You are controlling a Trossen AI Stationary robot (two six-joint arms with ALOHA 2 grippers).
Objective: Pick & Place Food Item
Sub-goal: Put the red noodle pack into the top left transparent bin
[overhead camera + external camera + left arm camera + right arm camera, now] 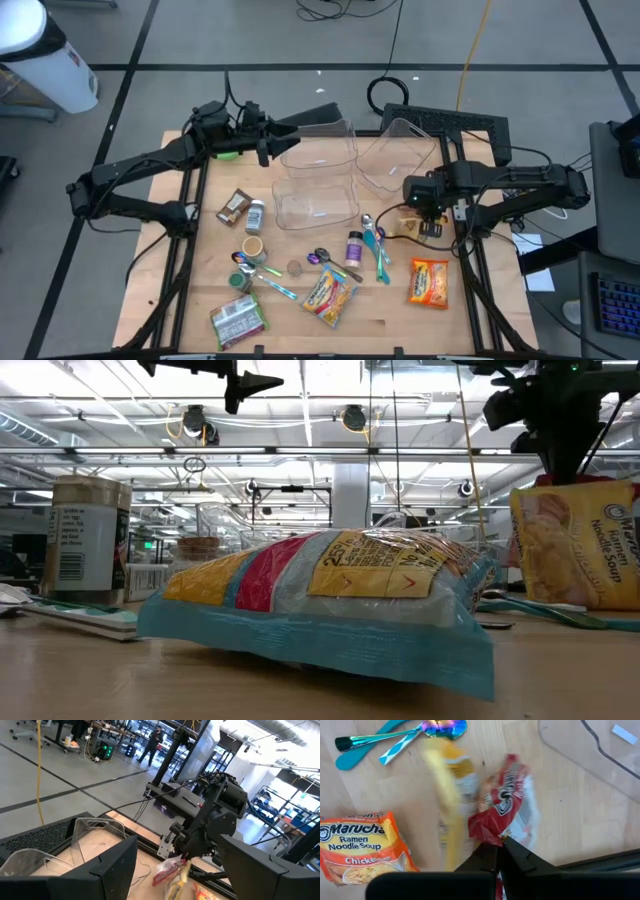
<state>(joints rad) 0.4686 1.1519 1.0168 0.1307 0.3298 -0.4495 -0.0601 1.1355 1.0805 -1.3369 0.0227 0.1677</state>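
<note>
Grey floor tiles with dark seams surround a wooden desk littered with food packets and cutlery; beyond it the low view shows a workshop hall with ceiling lights. Take the clear plastic bins at the back middle of the desk as the landmark.

Largest are the two dark arms. The left arm reaches in over the bin nearest it, its left pincer hanging high above that bin's rim with the jaws standing apart and nothing between them; it looks to be waiting.

The right arm comes in on the other side of the bins, and its right pincer hangs just beside them, toward the desk's right edge. The jaws are pinched tight on the corner of a red snack packet, which dangles from them, with a yellow packet blurred alongside it; whether that one is also caught I cannot tell.

Farther from the bins, toward the front, lie an orange Maruchan ramen packet, a second noodle pack and teal spoons.

Judging by this, the pick is done and the carry is in hand. The next move calls for swinging the packet over a bin mouth, clearing its rim, then letting go.
</note>
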